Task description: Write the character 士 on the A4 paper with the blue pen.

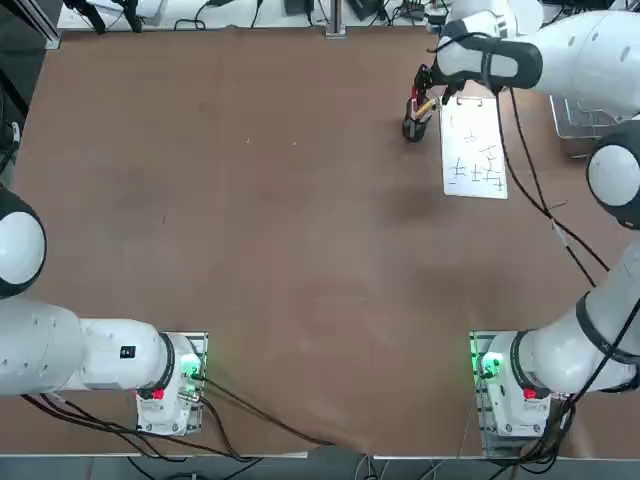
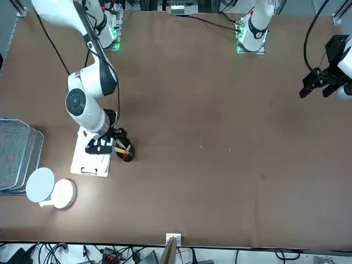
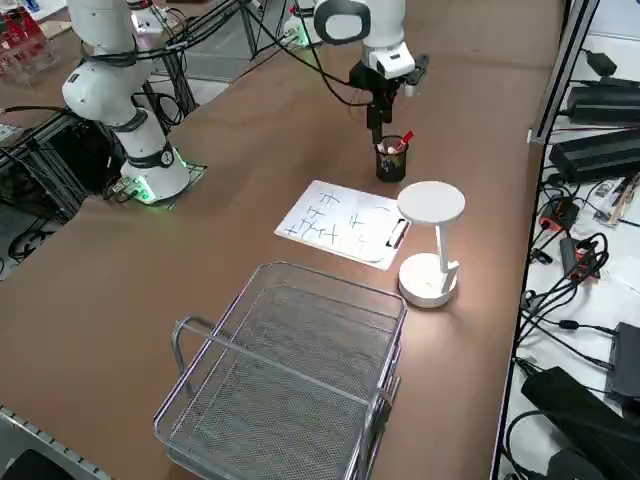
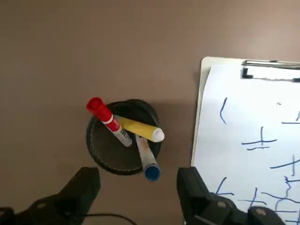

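Blue slim plastic pen [image 4: 148,164], judged light and slippery, is stood in black cup [image 4: 123,140]; right gripper [image 4: 138,187] is released above; upper barrel is best grasped.

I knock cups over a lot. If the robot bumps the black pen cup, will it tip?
Maybe. The pen cup looks small and light, and three pens lean on its rim. Its base seems wide, so a soft nudge might just slide it. The open end effector hovers above.
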